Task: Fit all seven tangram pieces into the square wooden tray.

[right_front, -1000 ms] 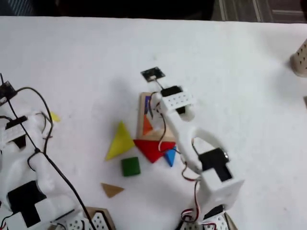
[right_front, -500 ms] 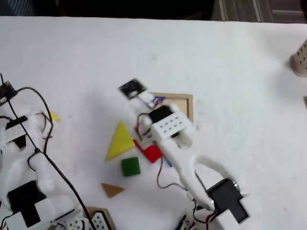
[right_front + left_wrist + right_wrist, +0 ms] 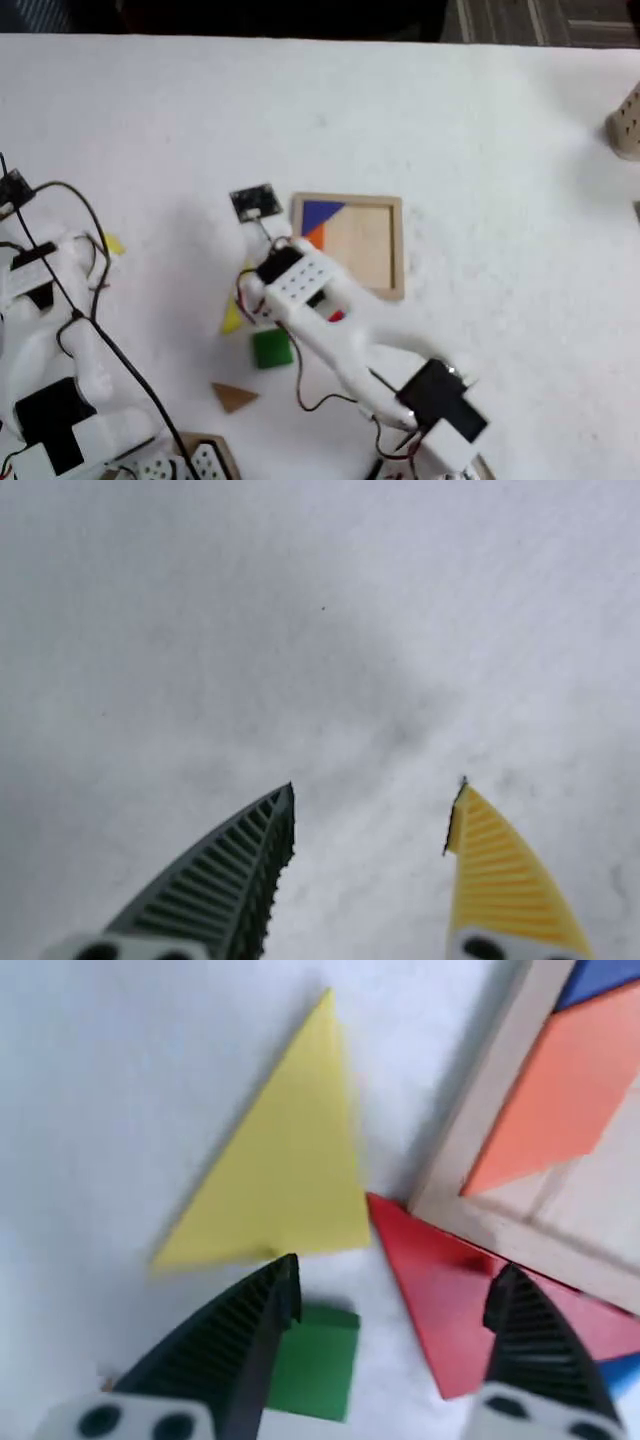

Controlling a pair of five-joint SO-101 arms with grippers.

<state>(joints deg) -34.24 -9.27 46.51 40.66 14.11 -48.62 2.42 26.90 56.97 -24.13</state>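
High view: one tray [image 3: 397,250], with one blue piece [image 3: 322,212] and one orange piece [image 3: 315,238] in its 10 o'clock corner. One green square [image 3: 271,349] and one tan triangle [image 3: 233,397] lie at the tray's 7 o'clock.
Left wrist view: left gripper [image 3: 370,810], fingers wide, holding nothing.
Right wrist view: right gripper [image 3: 397,1268], fingers wide, holding nothing, above one red triangle [image 3: 440,1290]. One yellow triangle [image 3: 285,1170] lies beside it.

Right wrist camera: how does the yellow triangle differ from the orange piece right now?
The yellow triangle lies on the table, outside the tray; the orange piece sits inside it, touching the blue piece. In the right wrist view the yellow triangle shows whole; the orange piece runs off the edge. Both lie flat.
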